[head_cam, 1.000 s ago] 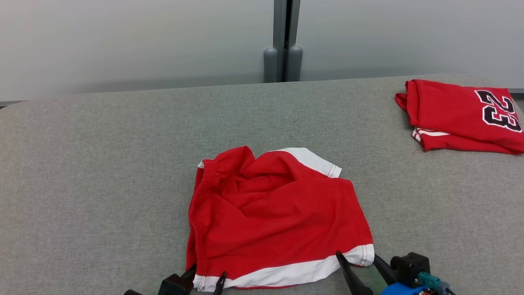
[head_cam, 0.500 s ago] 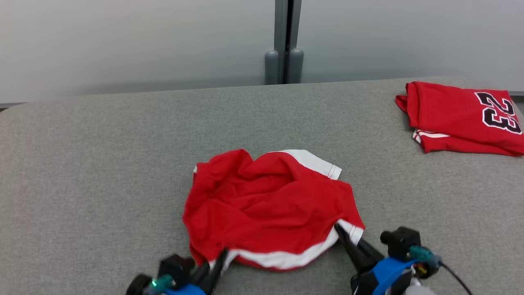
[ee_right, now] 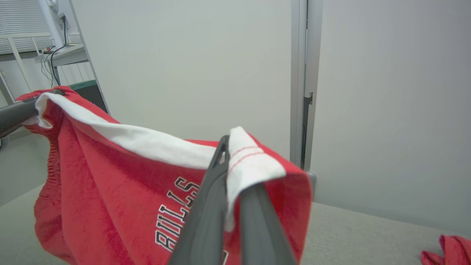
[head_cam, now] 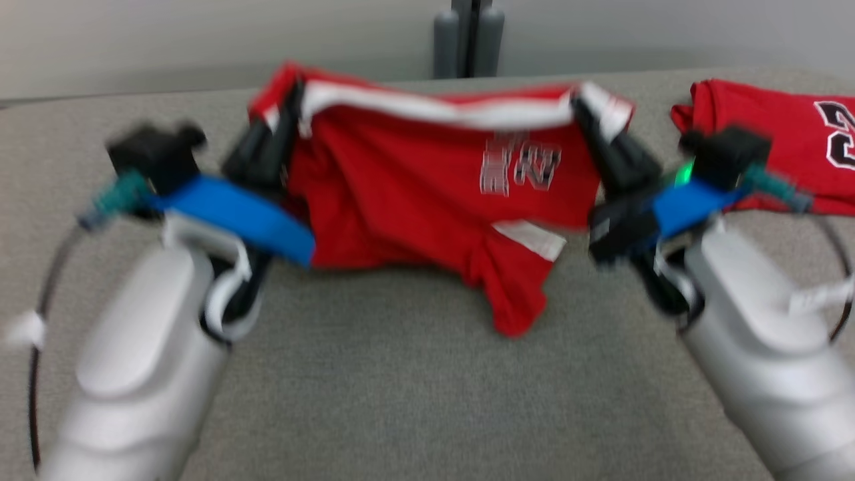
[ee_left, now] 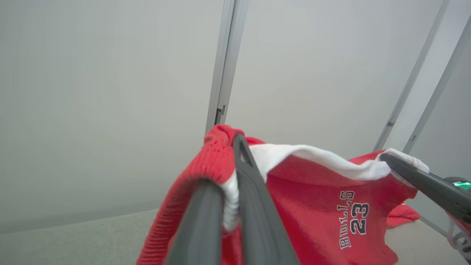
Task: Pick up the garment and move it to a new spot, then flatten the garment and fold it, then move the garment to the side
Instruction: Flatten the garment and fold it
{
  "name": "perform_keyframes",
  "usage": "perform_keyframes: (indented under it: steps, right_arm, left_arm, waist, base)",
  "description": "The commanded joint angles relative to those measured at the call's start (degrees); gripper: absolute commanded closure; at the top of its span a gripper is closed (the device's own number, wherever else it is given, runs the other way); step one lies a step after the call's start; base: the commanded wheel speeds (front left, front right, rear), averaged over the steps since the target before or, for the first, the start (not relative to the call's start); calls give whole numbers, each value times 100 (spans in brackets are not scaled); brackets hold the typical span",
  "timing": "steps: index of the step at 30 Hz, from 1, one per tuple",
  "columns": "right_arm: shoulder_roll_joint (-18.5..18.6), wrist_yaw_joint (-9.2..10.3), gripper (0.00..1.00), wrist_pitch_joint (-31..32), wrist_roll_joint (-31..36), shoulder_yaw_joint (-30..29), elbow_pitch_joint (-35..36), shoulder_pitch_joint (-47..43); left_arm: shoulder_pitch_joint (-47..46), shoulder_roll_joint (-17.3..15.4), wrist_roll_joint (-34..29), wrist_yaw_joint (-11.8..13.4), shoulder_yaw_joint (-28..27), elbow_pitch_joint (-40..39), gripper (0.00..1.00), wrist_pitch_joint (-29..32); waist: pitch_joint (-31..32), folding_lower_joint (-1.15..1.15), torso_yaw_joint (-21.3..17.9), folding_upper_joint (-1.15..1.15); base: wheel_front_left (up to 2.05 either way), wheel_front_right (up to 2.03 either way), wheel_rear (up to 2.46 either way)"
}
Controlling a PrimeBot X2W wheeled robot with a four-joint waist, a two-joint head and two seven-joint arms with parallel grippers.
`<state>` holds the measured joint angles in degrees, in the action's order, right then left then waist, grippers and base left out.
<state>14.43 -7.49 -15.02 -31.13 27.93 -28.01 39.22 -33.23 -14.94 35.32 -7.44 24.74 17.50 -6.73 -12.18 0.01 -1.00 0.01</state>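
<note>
Jaws of left gripper (head_cam: 292, 100) clenched on white hem band of garment (head_cam: 414, 180), one end. Jaws of right gripper (head_cam: 582, 110) clenched on same band, other end. Garment, red shorts, hangs stretched between both over table (head_cam: 401, 401); contact with table cannot be told.

Print "BULLS 23" legible in left wrist view. Right wrist view gives "BULLS". Head view blurred.

One second ago: garment crumpled on table, jaws wide at hem.

Folded red jersey (head_cam: 768, 127) at table's right, numeral cut off.
</note>
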Motion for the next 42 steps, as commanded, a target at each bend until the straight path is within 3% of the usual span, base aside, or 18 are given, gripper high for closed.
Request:
perform_keyframes:
  steps: [1,12,19,24,30,33,40,42]
  right_arm:
    - [-89,-1,100,-9,-68,-59,-166,553]
    - [-314,-1,100,269,-898,-450,-1687,4197]
    - [-241,-2,100,108,-1087,-114,-2065,5168]
    - [-52,-1,100,18,-1130,532,-2047,4596]
    - [215,-1,100,-20,-1280,1071,-1475,3215]
    - [344,-2,100,-20,-1275,1065,-998,2352]
    - [616,-2,100,-21,-1257,774,35,396]
    - [741,-2,100,-21,-1232,770,297,-135]
  left_arm:
    - [-576,-29,124,-4,-39,108,100,73]
    - [-4395,182,789,-4,77,1472,100,180]
    - [-5468,230,1202,-4,536,1970,100,-268]
    - [-4876,253,1778,-4,831,2094,100,-544]
    - [-3446,53,1889,-4,1262,1771,100,-811]
    - [-2586,-5,1891,-4,1204,1502,100,-847]
    - [-351,-6,1257,26,810,558,100,-847]
    - [223,-11,1067,24,983,444,100,-848]
  waist:
    - [-264,-1,85,-1]
    - [-1278,-1,45,-1]
    - [-1533,-1,1,-1]
    - [-1535,-1,21,-1]
    - [-1445,-1,35,-1]
    - [-1333,-1,43,-1]
    - [-864,-1,45,-1]
    - [-694,-1,96,-1]
  base:
    - [0,0,0]
    - [0,0,0]
    - [0,0,0]
    - [0,0,0]
    - [0,0,0]
    - [0,0,0]
    - [0,0,0]
    - [0,0,0]
